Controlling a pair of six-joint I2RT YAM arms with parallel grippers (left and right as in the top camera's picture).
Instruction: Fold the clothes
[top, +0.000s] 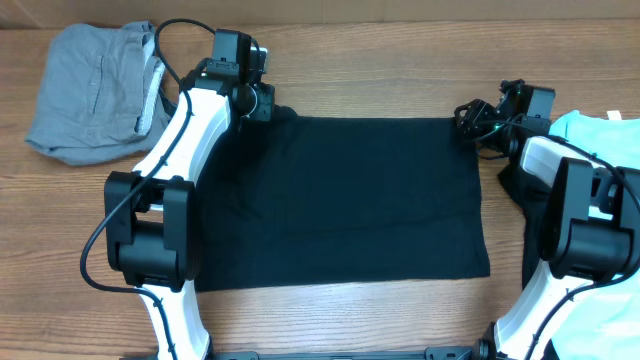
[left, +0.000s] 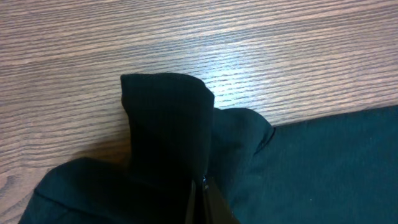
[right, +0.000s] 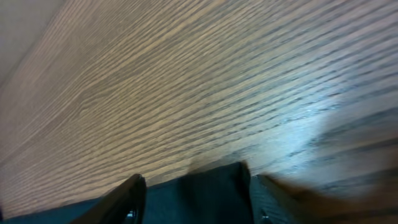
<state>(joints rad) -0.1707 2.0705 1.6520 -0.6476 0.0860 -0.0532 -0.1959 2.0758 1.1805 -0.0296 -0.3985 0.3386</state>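
The clothes in play are a black T-shirt (top: 340, 200), spread as a wide rectangle across the table's middle. My left gripper (top: 262, 103) is at the shirt's far left corner and is shut on a raised bunch of the black fabric (left: 168, 118); its fingers (left: 202, 202) are pressed together in the cloth. At the far right corner, my right gripper (top: 470, 120) has its jaws apart. In the right wrist view the right gripper (right: 198, 183) straddles the corner of the black fabric (right: 186, 202), one finger on either side.
A crumpled grey garment (top: 100, 90) lies at the far left. A light blue garment (top: 600, 130) sits at the right edge under the right arm, with another dark piece (top: 512, 185) beside it. Bare wood table (top: 400, 70) runs behind the shirt.
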